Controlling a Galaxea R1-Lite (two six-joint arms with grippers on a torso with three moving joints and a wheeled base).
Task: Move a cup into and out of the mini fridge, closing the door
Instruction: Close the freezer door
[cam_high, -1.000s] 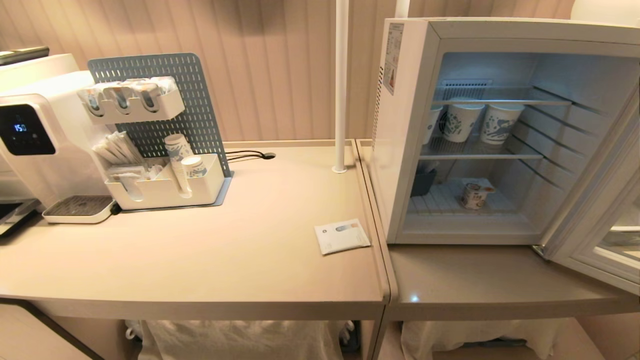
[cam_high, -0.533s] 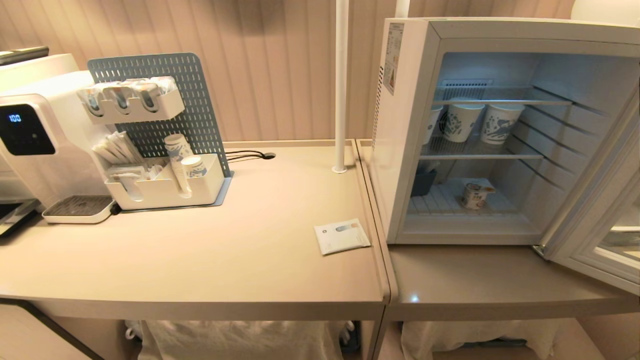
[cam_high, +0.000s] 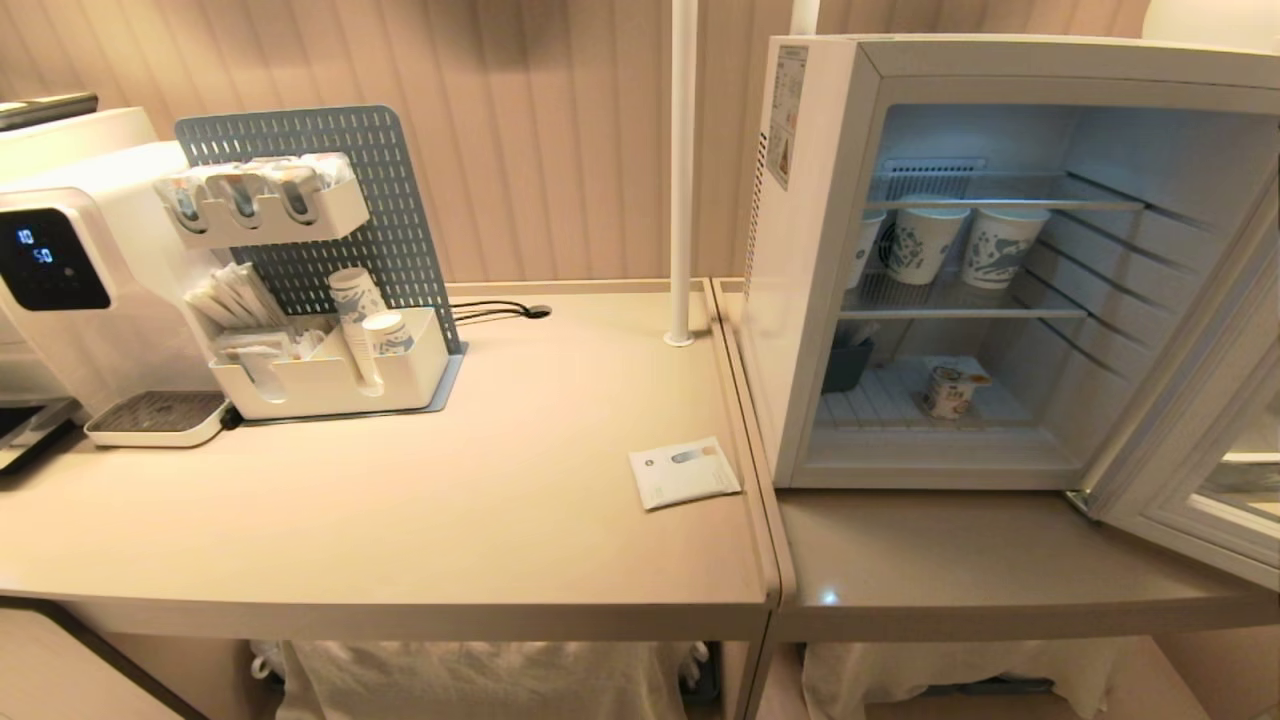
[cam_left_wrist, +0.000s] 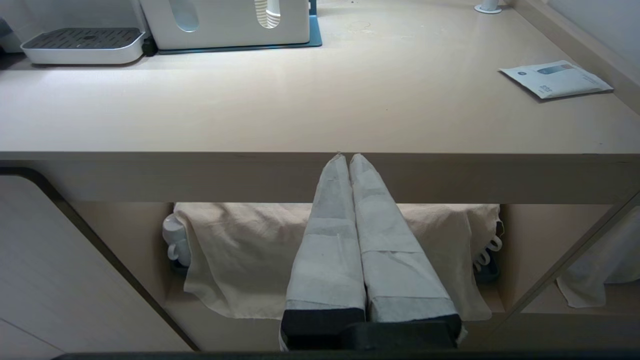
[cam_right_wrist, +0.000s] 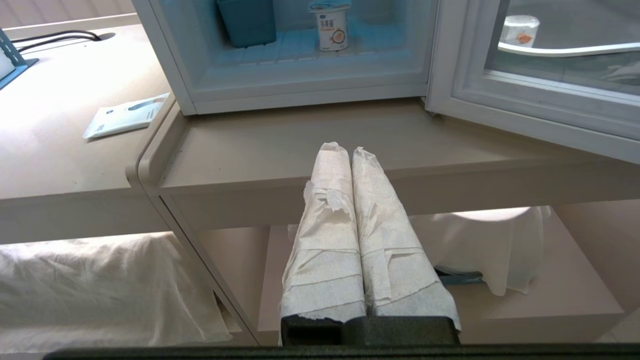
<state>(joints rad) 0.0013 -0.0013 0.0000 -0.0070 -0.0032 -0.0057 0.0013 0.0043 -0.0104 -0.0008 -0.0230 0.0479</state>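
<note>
Only the dispenser display (cam_high: 40, 258) changed, earlier 100, then read 40/50. Cup (cam_high: 946, 390) sat in the fridge (cam_high: 815, 300) at 3 o'clock, door (cam_high: 1200, 480) open. Left gripper (cam_left_wrist: 348, 159) and right gripper (cam_right_wrist: 345, 150) pinched closed, empty.

Both end effectors (cam_left_wrist: 348, 156) (cam_right_wrist: 344, 147) — closed, empty

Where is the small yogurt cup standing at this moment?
In the head view the cup stands on the bottom shelf of the open mini fridge on the right counter, right of a dark bin and below the shelf of paper cups.
</note>
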